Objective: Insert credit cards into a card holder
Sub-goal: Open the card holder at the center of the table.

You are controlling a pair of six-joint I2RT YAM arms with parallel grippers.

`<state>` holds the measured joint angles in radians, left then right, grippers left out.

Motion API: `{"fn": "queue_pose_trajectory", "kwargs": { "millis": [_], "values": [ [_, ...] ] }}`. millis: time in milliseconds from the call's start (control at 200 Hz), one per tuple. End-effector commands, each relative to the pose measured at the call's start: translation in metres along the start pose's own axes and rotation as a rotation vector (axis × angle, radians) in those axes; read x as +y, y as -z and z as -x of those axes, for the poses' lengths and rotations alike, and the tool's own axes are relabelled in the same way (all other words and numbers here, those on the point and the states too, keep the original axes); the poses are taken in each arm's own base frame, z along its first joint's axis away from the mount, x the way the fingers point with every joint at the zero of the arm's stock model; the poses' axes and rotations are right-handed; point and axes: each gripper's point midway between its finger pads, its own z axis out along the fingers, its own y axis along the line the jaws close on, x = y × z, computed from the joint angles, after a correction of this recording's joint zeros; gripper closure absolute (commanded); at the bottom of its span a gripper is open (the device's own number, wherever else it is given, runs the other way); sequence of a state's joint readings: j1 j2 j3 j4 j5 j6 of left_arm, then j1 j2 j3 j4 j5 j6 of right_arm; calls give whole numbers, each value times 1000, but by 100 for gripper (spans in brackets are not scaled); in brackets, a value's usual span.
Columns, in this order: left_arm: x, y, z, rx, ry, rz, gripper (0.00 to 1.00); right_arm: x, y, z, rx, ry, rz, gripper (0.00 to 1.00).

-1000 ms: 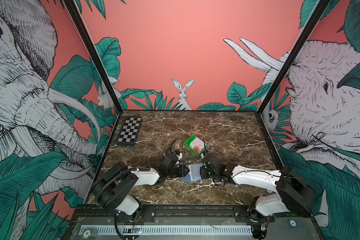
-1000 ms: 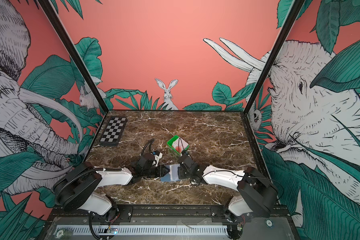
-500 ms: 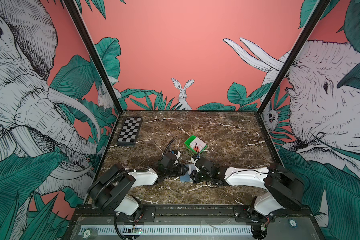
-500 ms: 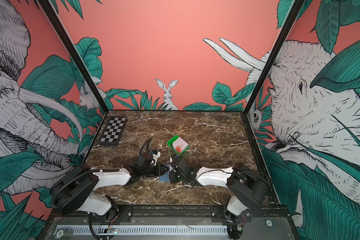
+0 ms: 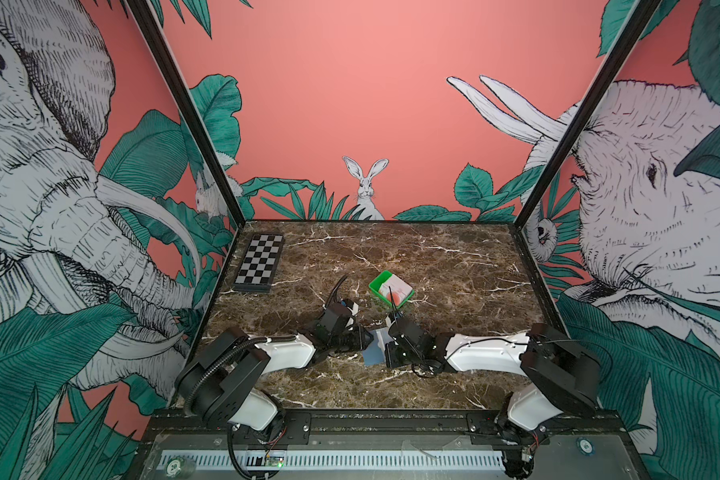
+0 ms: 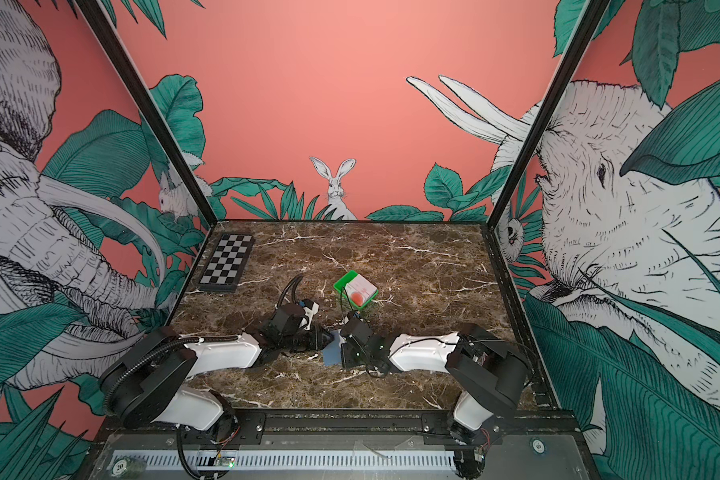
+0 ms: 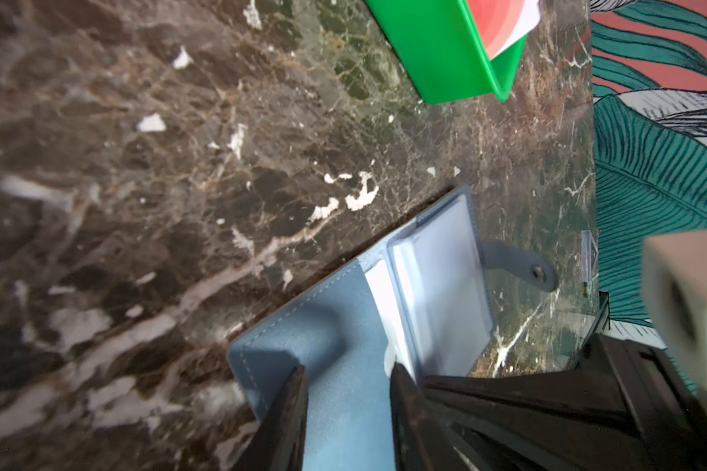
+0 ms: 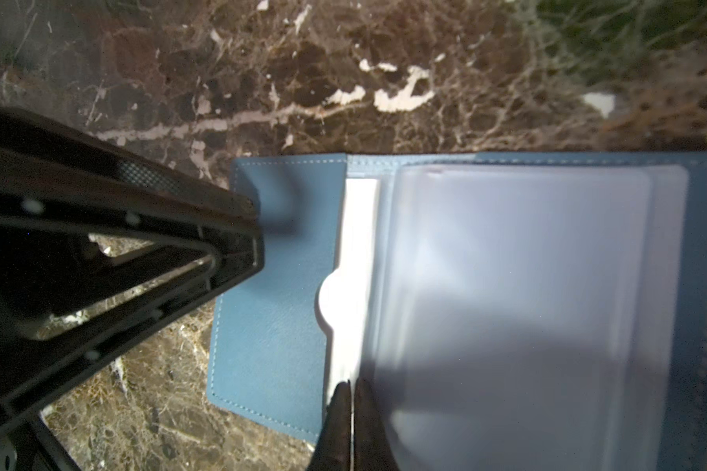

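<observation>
A brown marble worktop (image 5: 433, 257) fills the floor of a booth with jungle murals. Two white-and-black arms reach in from the near edge, the left arm (image 5: 283, 357) and the right arm (image 5: 487, 353) meeting just near of the middle. A checkerboard (image 5: 260, 266) lies at the far left. A green tray (image 5: 377, 286) sits near the centre, seen in both top views, and holds the credit cards (image 5: 395, 291), the top one white with a red-orange circle.

Just near of the tray, between the two hands, the slate-blue card holder (image 5: 373, 353) lies open and flat on the worktop, its clear sleeves (image 8: 527, 285) facing up. The left hand (image 7: 347, 375) stands partly open, its two fingers apart with their tips down on the holder's left cover and nothing clasped between them. The right hand (image 8: 350, 387) has its fingers closed together at the inner edge of the sleeves. A thin pale sliver shows between them, and what it belongs to cannot be told. A white strip (image 8: 356, 253) peeks from the left cover's pocket. The snap tab (image 7: 523, 263) juts out flat on the side away from the left hand.
</observation>
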<state>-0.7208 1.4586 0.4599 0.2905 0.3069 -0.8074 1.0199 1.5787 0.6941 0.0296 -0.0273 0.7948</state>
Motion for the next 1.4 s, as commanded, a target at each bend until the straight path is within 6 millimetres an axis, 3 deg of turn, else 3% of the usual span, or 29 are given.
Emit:
{"fn": "queue_pose_trajectory", "kwargs": {
  "millis": [0, 170, 315, 555, 705, 1000, 1396],
  "values": [
    [6, -1, -1, 6, 1, 19, 64, 11, 7, 21, -56, 10, 15, 94],
    [7, 1, -4, 3, 1, 17, 64, 24, 6, 40, -92, 6, 50, 94],
    [6, 3, -3, -2, -6, 13, 64, 13, -13, 39, -62, -23, 4, 95],
    [3, 4, -2, -7, -16, -4, 66, 0, -29, 25, -9, -39, -31, 95],
    [1, 4, -2, -7, -20, -11, 67, 1, -21, 32, -37, -31, -25, 96],
    [3, 5, -3, -8, -20, -7, 68, 27, -14, 52, -83, -13, 87, 96],
    [5, 5, -4, -12, -24, -2, 68, 1, -26, 41, -34, -42, -39, 96]
  ]
}}
